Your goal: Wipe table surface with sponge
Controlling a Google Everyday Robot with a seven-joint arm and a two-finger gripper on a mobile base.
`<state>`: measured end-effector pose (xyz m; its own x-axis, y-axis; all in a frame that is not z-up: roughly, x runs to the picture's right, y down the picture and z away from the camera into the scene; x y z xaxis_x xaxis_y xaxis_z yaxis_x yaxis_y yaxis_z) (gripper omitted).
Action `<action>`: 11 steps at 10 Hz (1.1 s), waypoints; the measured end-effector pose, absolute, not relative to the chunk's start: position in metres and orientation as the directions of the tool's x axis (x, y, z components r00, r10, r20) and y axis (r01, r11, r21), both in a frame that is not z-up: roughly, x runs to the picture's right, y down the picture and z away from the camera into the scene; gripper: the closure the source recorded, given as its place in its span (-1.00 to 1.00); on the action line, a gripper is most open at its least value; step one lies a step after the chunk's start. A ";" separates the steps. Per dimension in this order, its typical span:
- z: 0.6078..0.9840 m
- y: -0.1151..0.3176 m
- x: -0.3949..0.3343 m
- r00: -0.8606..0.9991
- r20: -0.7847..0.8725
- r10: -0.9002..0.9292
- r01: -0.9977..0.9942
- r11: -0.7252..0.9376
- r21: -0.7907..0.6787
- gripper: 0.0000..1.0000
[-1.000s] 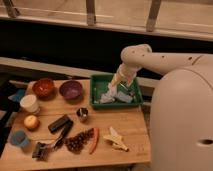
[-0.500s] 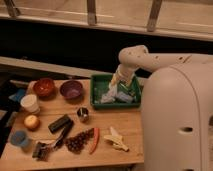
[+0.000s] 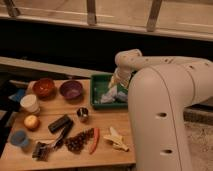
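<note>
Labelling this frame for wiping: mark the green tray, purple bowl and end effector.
green tray (image 3: pixel 94 90), camera view, left rim.
purple bowl (image 3: pixel 71 90), camera view, inner middle.
end effector (image 3: pixel 116 86), camera view, its tip above the green tray.

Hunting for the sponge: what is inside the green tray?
A whitish cloth and what looks like the light-blue sponge lie in the green tray. The gripper hangs over them; the arm covers the tray's right side.

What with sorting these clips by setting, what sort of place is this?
Probably a kitchen or dining test area: a wooden table set with a red bowl, a blue cup and fruit; the gripper hangs over a green tray.
</note>
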<state>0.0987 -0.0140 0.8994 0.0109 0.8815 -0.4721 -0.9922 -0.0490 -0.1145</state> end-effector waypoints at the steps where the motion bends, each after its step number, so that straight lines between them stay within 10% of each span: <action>1: 0.905 -0.010 0.098 0.008 -0.482 0.876 -0.992 -0.053 -0.113 -0.25; 11: 0.923 0.008 0.103 -0.032 -0.525 0.850 -0.975 -0.143 -0.172 -0.25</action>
<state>0.1028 0.0085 0.9228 -0.0316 0.8504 -0.5253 -0.9746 -0.1428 -0.1725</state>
